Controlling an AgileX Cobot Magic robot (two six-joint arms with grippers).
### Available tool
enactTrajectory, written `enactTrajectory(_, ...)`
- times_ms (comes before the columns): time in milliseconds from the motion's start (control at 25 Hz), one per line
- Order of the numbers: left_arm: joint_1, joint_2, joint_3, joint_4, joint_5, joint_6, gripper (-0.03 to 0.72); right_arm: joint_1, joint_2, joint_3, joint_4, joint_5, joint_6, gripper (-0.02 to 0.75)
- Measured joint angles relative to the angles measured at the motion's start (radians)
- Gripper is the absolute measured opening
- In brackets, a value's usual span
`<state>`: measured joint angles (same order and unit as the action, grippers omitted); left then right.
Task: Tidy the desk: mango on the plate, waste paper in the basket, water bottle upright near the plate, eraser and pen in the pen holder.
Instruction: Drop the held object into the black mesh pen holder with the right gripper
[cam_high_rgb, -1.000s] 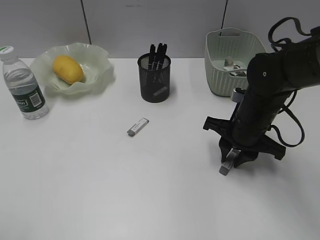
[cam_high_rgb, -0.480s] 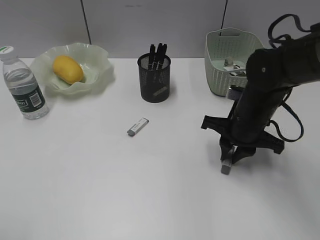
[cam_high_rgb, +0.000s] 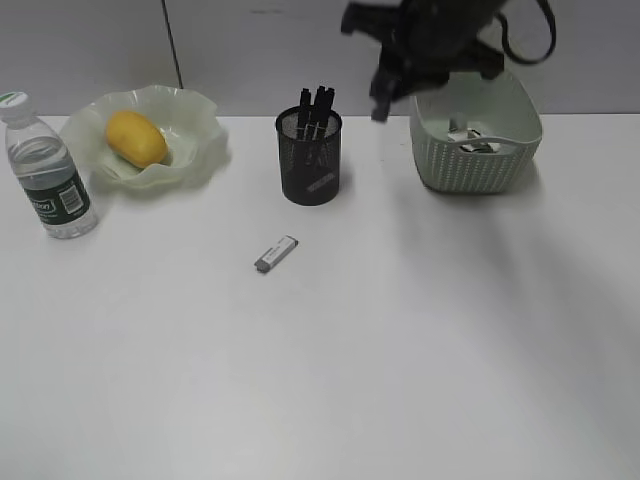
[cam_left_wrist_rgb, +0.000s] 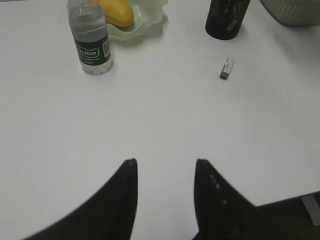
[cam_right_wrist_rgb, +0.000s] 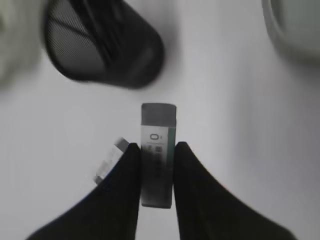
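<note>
My right gripper (cam_right_wrist_rgb: 156, 146) is shut on a grey eraser (cam_right_wrist_rgb: 158, 125) and holds it high above the desk, right of the black mesh pen holder (cam_high_rgb: 310, 170) (cam_right_wrist_rgb: 105, 45); it also shows in the exterior view (cam_high_rgb: 381, 106). A second eraser (cam_high_rgb: 276, 253) (cam_right_wrist_rgb: 109, 161) lies on the desk (cam_high_rgb: 330, 380). Pens (cam_high_rgb: 316, 104) stand in the holder. The mango (cam_high_rgb: 135, 138) lies in the wavy plate (cam_high_rgb: 200, 125). The water bottle (cam_high_rgb: 45, 175) stands upright beside the plate. Waste paper (cam_high_rgb: 470, 137) lies in the basket (cam_high_rgb: 470, 165). My left gripper (cam_left_wrist_rgb: 165, 162) is open and empty over bare desk.
The left wrist view shows the bottle (cam_left_wrist_rgb: 90, 42), mango (cam_left_wrist_rgb: 115, 11), pen holder (cam_left_wrist_rgb: 227, 17) and the loose eraser (cam_left_wrist_rgb: 227, 68) far ahead. A grey wall runs behind the desk. The basket's rim (cam_right_wrist_rgb: 295, 30) is at the right wrist view's top right.
My right arm has risen from the desk's right front, up and back to beside the pen holder, carrying the eraser. The other things have not moved.
</note>
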<state>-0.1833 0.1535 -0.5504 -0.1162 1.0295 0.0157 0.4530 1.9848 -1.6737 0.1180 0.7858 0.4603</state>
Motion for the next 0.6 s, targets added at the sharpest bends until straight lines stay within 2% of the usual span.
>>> enactTrajectory(240,0.0,0.0,0.0,0.0,0.0,0.0,0.292,0.0,0.03,-0.181,0.022,-0.113,-0.023,0.172)
enactTrajectory(440,0.0,0.0,0.0,0.0,0.0,0.0,0.292,0.0,0.118,-0.192,0.104,-0.182,-0.078,0.172)
enactTrajectory(600,0.0,0.0,0.0,0.0,0.0,0.0,0.292,0.002,0.177,-0.192,0.12,-0.253,-0.099,0.174)
